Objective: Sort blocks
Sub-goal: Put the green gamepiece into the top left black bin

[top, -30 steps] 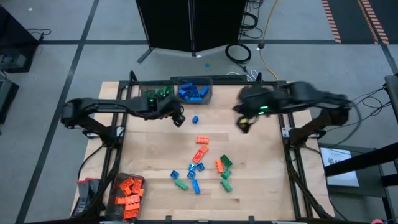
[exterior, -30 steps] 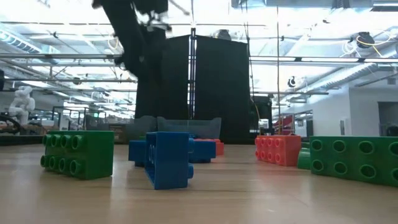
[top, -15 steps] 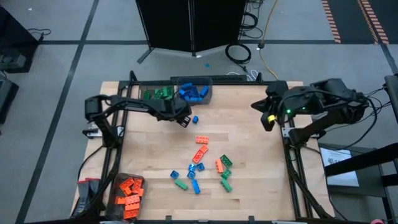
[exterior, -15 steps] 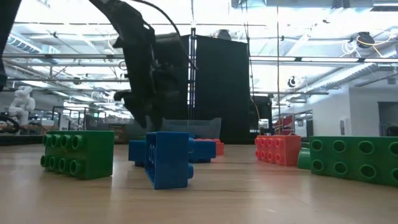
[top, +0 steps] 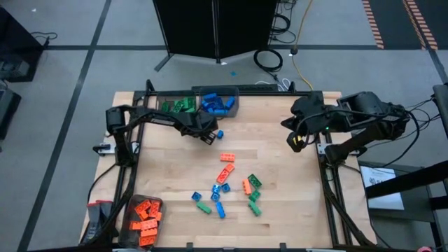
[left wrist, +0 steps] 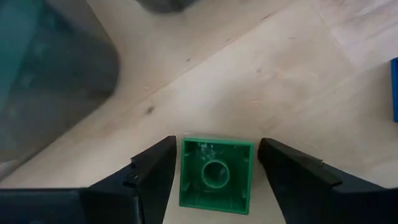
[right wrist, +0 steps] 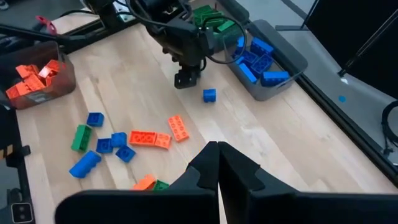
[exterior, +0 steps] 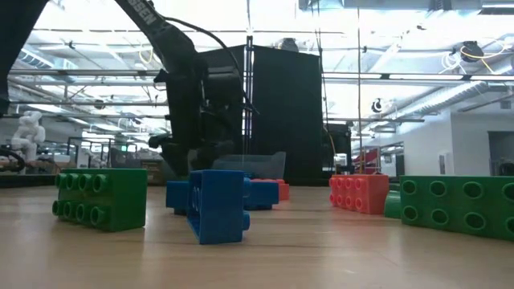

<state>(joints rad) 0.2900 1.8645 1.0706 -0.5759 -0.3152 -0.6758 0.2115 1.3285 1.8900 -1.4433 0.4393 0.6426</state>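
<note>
A green block (left wrist: pixel 216 174) lies hollow side up on the table by the far bins. My left gripper (top: pixel 205 135) is open and points steeply down, one finger on each side of the block. Thin strips of wood show between fingers and block. A single blue block (top: pixel 219 134) lies just to the gripper's right. More orange, green and blue blocks (top: pixel 227 185) lie scattered mid-table. My right gripper (top: pixel 294 140) is shut and holds nothing, high above the table's right side. It also shows in the right wrist view (right wrist: pixel 217 152).
Three translucent bins stand on the table. One with green blocks (top: pixel 175 106) and one with blue blocks (top: pixel 220 103) are at the far edge, close behind my left gripper. One with orange blocks (top: pixel 145 213) is at the near left corner. Bare wood lies right of the cluster.
My left gripper has come down to the table beside the lone blue block, shifting slightly toward the right edge and tipping more steeply downward; its finger gap looks unchanged. My right gripper has drawn back toward the table's right edge, still shut.
</note>
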